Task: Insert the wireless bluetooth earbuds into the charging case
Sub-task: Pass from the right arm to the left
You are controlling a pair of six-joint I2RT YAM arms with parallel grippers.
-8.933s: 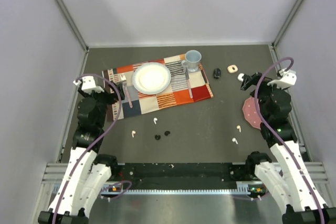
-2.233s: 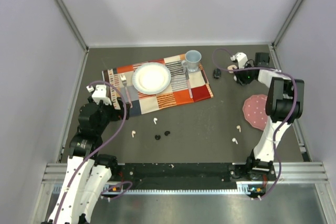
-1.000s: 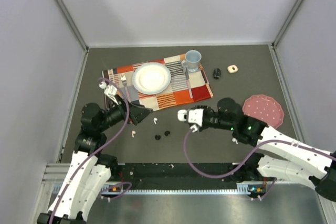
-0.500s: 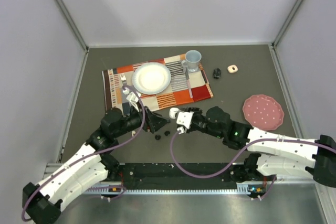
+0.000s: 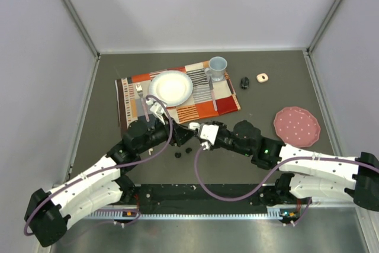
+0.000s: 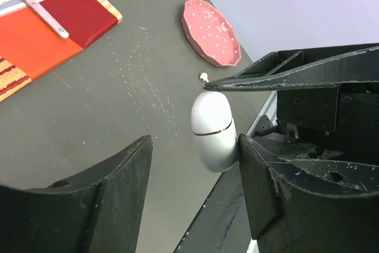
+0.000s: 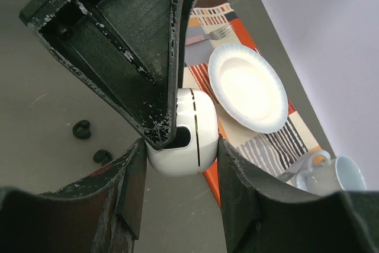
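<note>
One white case [image 6: 213, 128] is in view, held between the two grippers over the middle of the table [image 5: 266, 99]. The right gripper [image 7: 180, 146] is clamped on its two round ends, so its long axis goes from one right finger to the other, and the gold seam runs across this axis. In the left wrist view the axis stands nearly upright. The left gripper [image 6: 194, 140] is apart: one finger touches the case's side, the other does not. Two black earbuds [image 5: 177, 154] lie on the table nearby. One white earbud [image 6: 203, 77] shows farther off. There is also one white plate [image 5: 171, 87], one pink plate [image 5: 296, 125] and one cup [image 5: 217, 67].
</note>
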